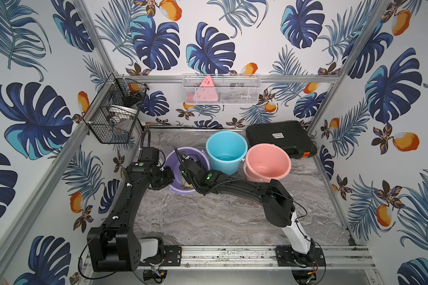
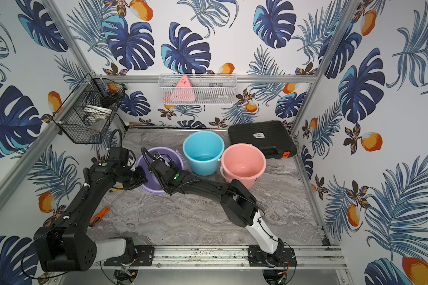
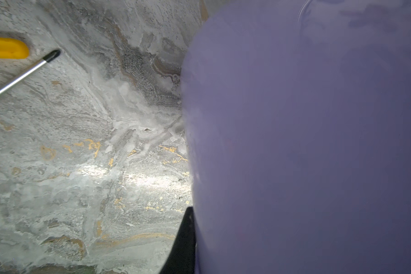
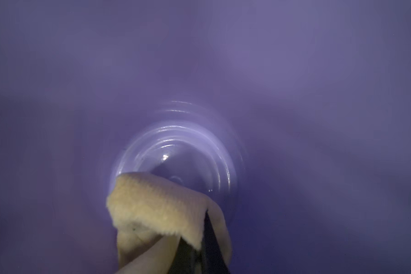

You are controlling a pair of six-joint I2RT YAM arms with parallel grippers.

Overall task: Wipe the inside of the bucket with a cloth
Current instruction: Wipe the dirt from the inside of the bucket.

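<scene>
Hanging bunched in right hand (image 4: 199,251): fuzzy pale-yellow cloth (image 4: 157,206) inside purple bucket (image 4: 294,83)

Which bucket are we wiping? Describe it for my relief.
On the marble table three buckets sit together. Ours is the purple bucket at the robot's left end; unlike the blue bucket and pink bucket, it has the right gripper inside, holding the cloth.

Inside of purple bucket (image 1: 177,190) mostly hidden under right arm (image 1: 232,187). Frame edge cuts off cloth (image 4: 159,208), which covers part of right gripper (image 4: 201,246). Cropped: yellow handle (image 3: 6,47). Contents of black basket (image 1: 104,133) indistinct.
</scene>
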